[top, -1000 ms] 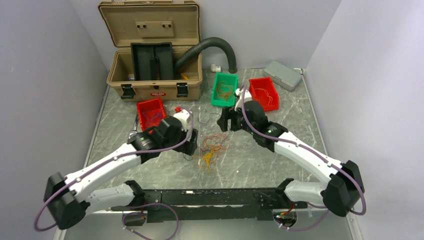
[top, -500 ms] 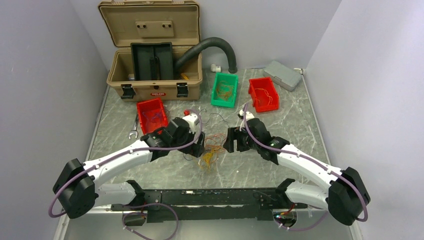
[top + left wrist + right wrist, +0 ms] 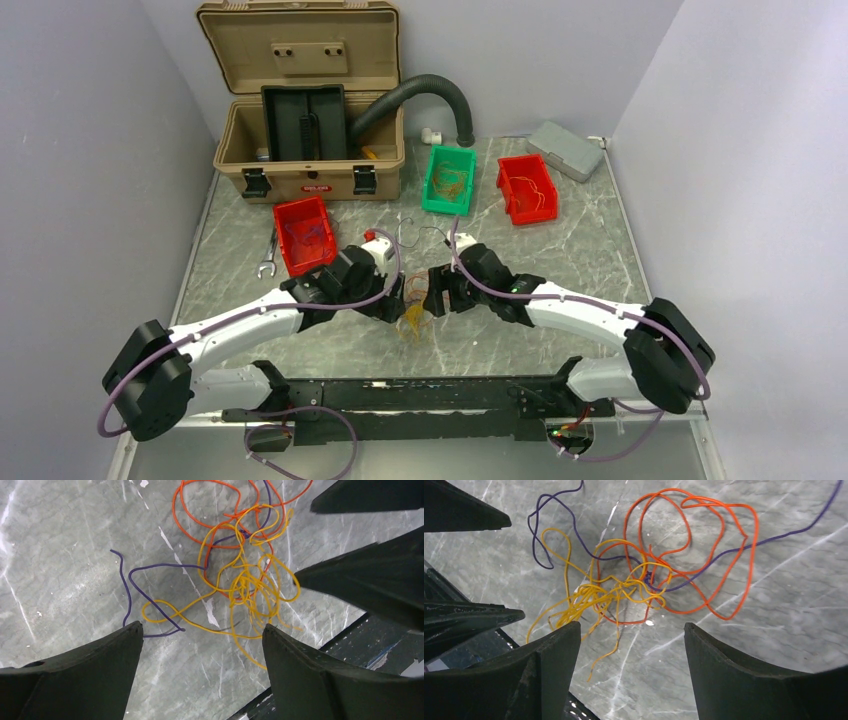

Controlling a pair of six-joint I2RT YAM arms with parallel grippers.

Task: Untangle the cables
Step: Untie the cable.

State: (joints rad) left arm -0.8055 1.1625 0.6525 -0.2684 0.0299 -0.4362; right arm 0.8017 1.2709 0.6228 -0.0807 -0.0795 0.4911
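Both arms converging on cables (image 3: pixel 245 587) from opposite sides. Left gripper (image 3: pixel 200 630), right gripper (image 3: pixel 630 627) now hanging over tangle, jaws gaping, holding nothing. Looking ready for a grab.

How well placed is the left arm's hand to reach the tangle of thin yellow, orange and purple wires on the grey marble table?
Probably well placed: the left hand hangs open directly above the tangle of wires, with nothing between. The open right hand, crowding close opposite, could interfere.
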